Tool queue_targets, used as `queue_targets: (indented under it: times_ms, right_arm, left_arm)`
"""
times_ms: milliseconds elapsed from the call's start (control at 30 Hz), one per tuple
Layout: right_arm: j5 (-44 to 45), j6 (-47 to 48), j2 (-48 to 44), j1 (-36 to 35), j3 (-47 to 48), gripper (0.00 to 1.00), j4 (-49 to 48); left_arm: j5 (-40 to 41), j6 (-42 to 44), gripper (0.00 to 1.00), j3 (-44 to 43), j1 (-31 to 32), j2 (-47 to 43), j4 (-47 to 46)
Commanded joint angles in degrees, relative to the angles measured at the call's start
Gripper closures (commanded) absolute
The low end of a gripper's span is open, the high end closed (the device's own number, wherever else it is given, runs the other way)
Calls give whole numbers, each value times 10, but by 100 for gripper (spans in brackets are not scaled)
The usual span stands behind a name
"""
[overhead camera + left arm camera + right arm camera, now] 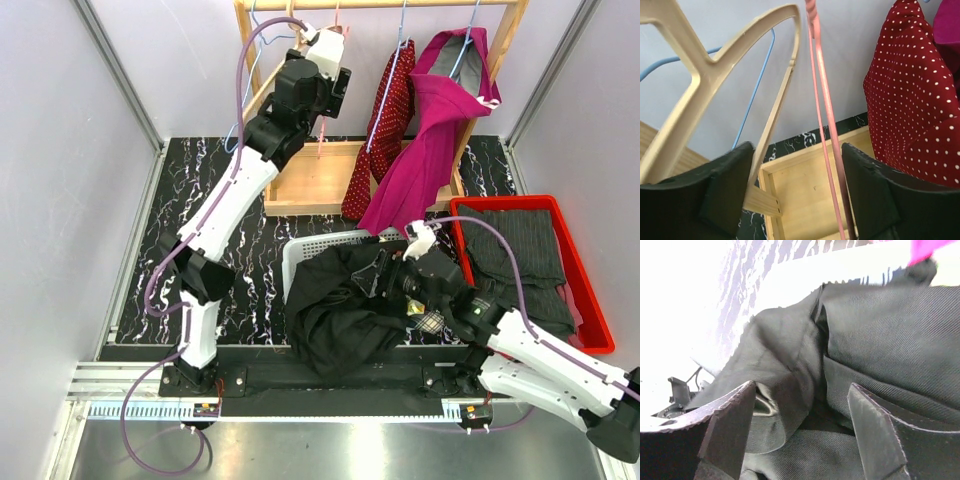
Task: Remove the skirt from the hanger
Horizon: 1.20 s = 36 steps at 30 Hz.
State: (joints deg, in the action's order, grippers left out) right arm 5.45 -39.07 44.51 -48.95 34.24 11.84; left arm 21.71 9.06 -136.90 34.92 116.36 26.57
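The black skirt (335, 315) lies crumpled in and over the white basket (300, 250) at the front, off any hanger. My right gripper (388, 280) hovers just over it, open, with folds of the skirt (865, 340) between and below the fingers (727, 425). My left gripper (335, 90) is raised at the clothes rack, open. A bare pink hanger (822, 125) hangs between its jaws, close to the right finger (875, 190), not clamped. The pink hanger's lower end also shows in the top view (322, 148).
A wooden rack (320, 180) stands at the back with a red polka-dot garment (385, 120) and a magenta garment (430, 150) on hangers. A cream hanger (705, 75) and a blue hanger (757, 85) hang left of the pink one. A red tray (592, 300) of dark clothes sits right.
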Motion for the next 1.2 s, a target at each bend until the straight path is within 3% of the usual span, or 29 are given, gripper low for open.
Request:
queue_targets:
  times_ms: [0,33,67,233,333,567,733,933,1033,1067,1100,1167]
  right_arm:
    - [45,54,-31,-4,70,17,47]
    - [48,64,-36,-4,81,17,66]
    - [52,69,-46,-4,105,17,75]
    - [94,108,-62,-4,180,12,140]
    - [120,128,-68,-4,195,1,158]
    - [112,116,-96,-4,181,2,151]
    - [111,110,-132,-4,159,4,154]
    - [111,114,-133,-4,167,7,160]
    - [112,116,-136,-4,170,11,163]
    - [112,116,-137,-4,170,11,165]
    - [112,116,-138,-4,171,12,165]
    - [114,116,-136,-4,173,15,166]
  left_arm:
    - [7,-14,17,7,1,-80,-9]
    - [3,-17,5,8,3,-89,-8]
    - [-7,-25,1,12,5,-110,-8]
    - [-33,-34,1,9,58,-155,-6]
    - [-62,-42,1,-2,91,-149,-4]
    - [-115,-12,1,-93,125,-26,-24]
    - [-121,-6,1,-36,122,-17,-79]
    - [-106,-23,1,-43,102,19,-71]
    - [-113,-48,14,-50,77,32,-59]
    - [-116,-47,36,-48,74,31,-57]
    - [-121,-48,50,-46,70,30,-56]
    - [-134,-48,69,-36,69,22,-51]
